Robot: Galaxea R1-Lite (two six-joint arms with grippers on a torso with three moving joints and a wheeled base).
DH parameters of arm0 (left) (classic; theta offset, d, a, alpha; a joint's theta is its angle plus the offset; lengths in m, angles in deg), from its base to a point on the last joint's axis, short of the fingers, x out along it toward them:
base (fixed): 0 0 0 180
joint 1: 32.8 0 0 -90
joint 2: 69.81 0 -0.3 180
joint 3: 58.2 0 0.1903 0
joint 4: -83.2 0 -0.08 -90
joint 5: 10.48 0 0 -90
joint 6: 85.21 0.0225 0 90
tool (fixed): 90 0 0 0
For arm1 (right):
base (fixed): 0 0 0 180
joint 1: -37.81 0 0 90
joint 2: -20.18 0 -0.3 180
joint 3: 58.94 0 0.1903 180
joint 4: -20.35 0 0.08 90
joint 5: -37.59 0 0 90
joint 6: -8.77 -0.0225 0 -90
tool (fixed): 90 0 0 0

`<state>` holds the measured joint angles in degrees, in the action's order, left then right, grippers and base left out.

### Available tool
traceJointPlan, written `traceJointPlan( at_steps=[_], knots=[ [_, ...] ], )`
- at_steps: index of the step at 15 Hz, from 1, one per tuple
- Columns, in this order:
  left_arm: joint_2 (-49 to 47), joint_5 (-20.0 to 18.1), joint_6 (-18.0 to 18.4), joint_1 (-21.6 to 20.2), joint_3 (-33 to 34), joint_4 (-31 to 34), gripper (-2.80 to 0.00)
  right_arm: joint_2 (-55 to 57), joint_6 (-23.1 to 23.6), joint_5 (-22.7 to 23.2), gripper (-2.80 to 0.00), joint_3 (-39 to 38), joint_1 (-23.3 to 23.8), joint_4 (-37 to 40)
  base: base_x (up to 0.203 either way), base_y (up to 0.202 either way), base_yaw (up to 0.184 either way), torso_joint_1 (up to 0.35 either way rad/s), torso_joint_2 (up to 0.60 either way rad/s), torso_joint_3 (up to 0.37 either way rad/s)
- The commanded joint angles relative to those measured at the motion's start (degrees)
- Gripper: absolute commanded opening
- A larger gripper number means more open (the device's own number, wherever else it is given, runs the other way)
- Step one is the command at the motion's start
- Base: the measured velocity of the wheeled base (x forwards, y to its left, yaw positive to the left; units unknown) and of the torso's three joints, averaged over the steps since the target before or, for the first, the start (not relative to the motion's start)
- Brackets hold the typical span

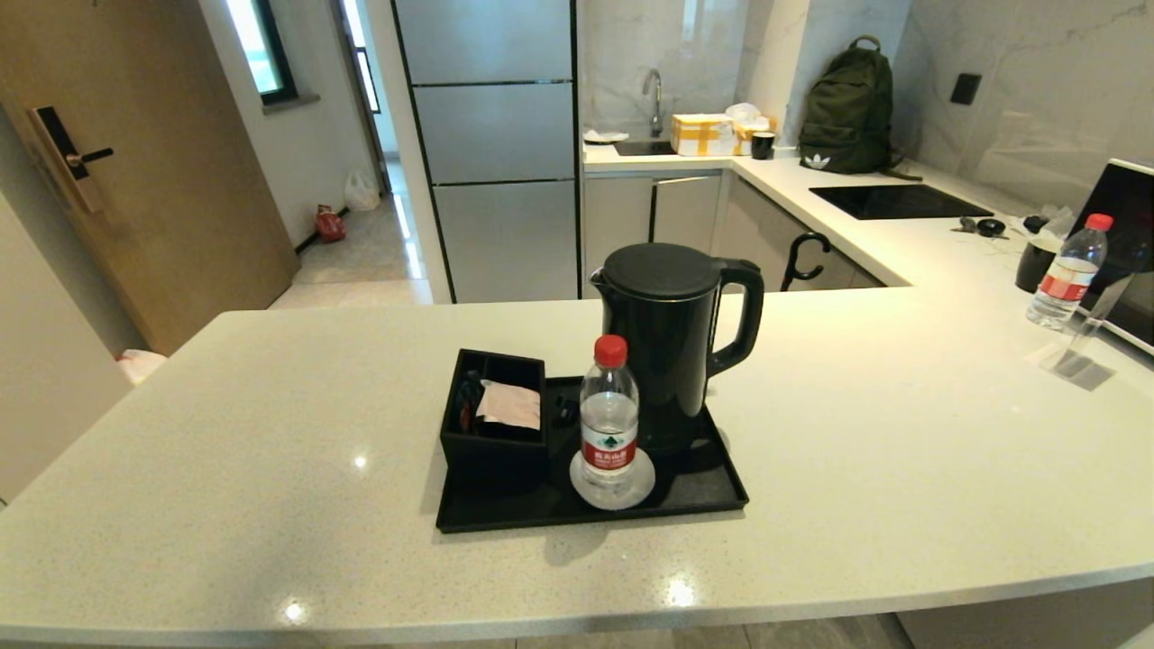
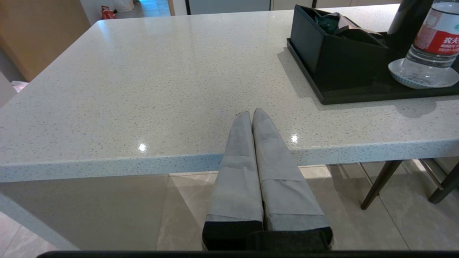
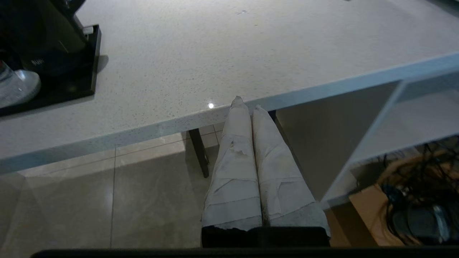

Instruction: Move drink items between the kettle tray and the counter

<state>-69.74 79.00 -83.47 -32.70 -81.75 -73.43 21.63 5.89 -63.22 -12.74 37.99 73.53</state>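
The black kettle (image 1: 672, 338) stands on the back of the black tray (image 1: 712, 500) in the middle of the pale counter (image 1: 270, 469). A clear water bottle (image 1: 609, 419) with red cap stands on the white coaster (image 1: 645, 491) at the tray's front. The black sachet box (image 1: 494, 419) fills the tray's left end. Neither arm shows in the head view. My left gripper (image 2: 251, 114) is shut and empty at the counter's near edge, left of the tray (image 2: 358, 96). My right gripper (image 3: 245, 104) is shut and empty at the same edge, right of the tray (image 3: 94, 53).
A second water bottle (image 1: 1068, 270) stands at the counter's far right beside a laptop (image 1: 1131, 243) and a dark cup (image 1: 1035, 261). A clear stand (image 1: 1086, 342) is near it. A backpack (image 1: 847, 108), boxes (image 1: 703, 135) and sink lie on the back counter. Chair legs (image 2: 380, 184) stand under the counter.
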Motion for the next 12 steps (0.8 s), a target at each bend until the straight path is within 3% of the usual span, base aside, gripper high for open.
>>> traceJointPlan(
  at_steps=[1,2,3,6,12],
  knots=[
    [-0.07,0.0,0.01,-0.01,0.01,0.0,-2.8,-1.18,1.51,2.95,-2.8,-16.13,-0.06,-24.88,0.0,0.0,0.0,0.0,0.0,0.0],
    [-0.07,0.0,0.01,-0.01,0.01,0.0,-2.8,-1.3,2.09,5.58,-2.8,-20.62,-0.11,-32.89,0.0,0.0,0.0,0.0,0.0,0.0],
    [-0.07,0.0,0.01,-0.01,0.01,0.0,-2.8,-1.41,2.69,8.18,-2.8,-22.75,-0.17,-36.19,0.0,0.0,0.0,0.0,0.0,0.0],
    [-0.07,0.0,0.01,-0.01,0.01,0.0,-2.8,-1.38,3.54,10.34,-2.8,-22.78,-0.18,-28.95,0.0,0.0,0.0,0.0,0.0,0.0],
    [-0.07,0.0,0.01,-0.01,0.01,0.0,-2.8,-1.45,2.44,10.28,-2.8,-22.92,-0.1,-30.25,0.0,0.0,0.0,0.0,0.0,0.0]
  ],
)
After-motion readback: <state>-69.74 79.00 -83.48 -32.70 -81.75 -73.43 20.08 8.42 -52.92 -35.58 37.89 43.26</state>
